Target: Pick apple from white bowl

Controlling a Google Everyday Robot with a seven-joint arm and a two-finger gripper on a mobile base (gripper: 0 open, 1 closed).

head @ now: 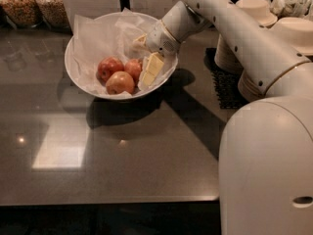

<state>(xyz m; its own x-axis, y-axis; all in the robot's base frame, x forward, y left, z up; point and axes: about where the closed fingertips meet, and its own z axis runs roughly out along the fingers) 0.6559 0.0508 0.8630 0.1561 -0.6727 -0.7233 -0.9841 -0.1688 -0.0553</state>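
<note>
REMOTE OPERATION: The pale fingers [152, 68] of my gripper [143, 58] stand apart with nothing held. They are sunk inside the white bowl [78, 80] near its right wall, and one pad lies just beside the nearest apple [133, 68]. That red-pink apple rests on the crinkled paper liner [98, 38] near the bowl's middle, packed close with a second apple [108, 67] to its left and a third apple [120, 83] in front. The arm [234, 28] reaches in over the rim from the right, above the dark counter [122, 165]. I read this as the approach to the grasp, with no lift begun. The next move, as I judge it, calls for bringing the spread jaws around that one apple, closing firmly, then rising straight up so that neither the paper nor the neighbouring fruit comes along.
</note>
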